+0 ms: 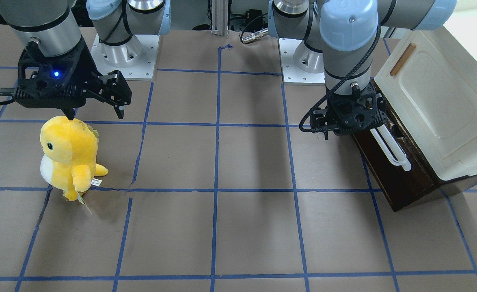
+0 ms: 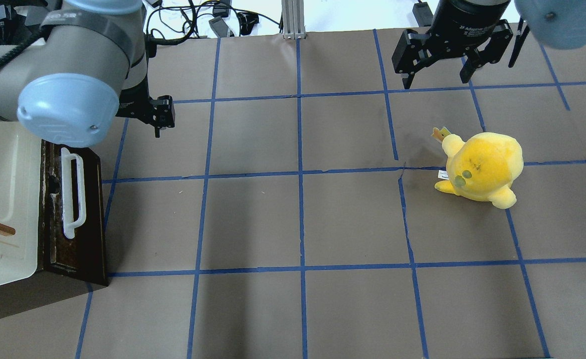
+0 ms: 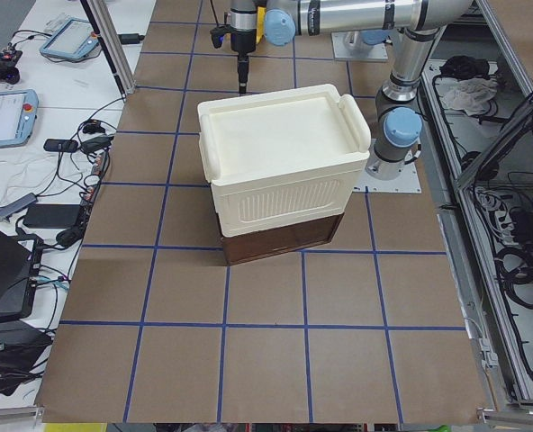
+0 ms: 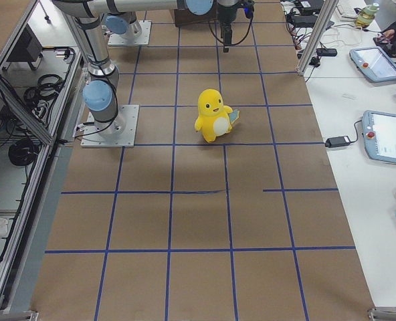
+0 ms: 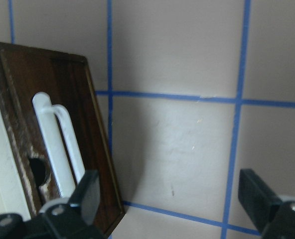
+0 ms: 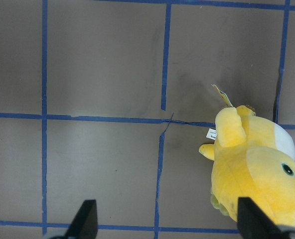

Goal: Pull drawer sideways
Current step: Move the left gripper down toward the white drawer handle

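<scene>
Hiding its contents: closed drawer (image 2: 92, 219)

One camera looked forward and down from behind the robot; another faced it steeply across the surface (image 1: 222, 227). Two watched from the surface's ends. Wrist cameras looked down, close. Overhead and front views shared the drawer (image 2: 91, 229), at nine and three o'clock.

TEXT | white print reading "2F Adaptive…" was partly legible on the black body of the right gripper (image 2: 435, 75) | white tag (image 2: 442, 174) on the yellow plush (image 2: 482, 167) carried print too small to read
</scene>
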{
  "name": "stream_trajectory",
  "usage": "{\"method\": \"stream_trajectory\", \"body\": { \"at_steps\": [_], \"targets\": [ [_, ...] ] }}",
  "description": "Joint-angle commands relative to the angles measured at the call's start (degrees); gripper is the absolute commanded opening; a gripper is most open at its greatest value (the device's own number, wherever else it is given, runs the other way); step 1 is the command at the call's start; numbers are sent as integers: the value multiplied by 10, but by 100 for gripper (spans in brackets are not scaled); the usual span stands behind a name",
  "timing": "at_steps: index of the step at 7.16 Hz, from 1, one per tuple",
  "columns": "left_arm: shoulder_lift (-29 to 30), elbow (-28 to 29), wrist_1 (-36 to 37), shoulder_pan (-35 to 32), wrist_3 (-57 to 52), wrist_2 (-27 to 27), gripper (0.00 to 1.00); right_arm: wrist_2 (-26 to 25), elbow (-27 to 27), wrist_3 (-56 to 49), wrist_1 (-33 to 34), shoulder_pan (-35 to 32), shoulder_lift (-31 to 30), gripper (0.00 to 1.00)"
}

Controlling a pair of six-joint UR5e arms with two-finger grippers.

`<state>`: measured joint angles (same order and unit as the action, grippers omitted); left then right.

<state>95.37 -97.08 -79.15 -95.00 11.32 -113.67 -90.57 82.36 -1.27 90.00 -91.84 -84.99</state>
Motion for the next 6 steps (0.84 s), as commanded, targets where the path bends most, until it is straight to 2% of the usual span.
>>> {"method": "stream_trajectory", "body": {
  "at_steps": [1,2,4,6],
  "targets": [
    [24,-38,0,-3,55,-95,100,0,0,0,0,0,0,100],
    [32,-53,0,-3,62,-129,100,0,0,0,0,0,0,100],
    [67,-65,0,2,121,-152,100,0,0,-1,0,0,0,100],
    [92,-59,4,20,121,-154,100,0,0,0,0,0,0,100]
  ]
}}
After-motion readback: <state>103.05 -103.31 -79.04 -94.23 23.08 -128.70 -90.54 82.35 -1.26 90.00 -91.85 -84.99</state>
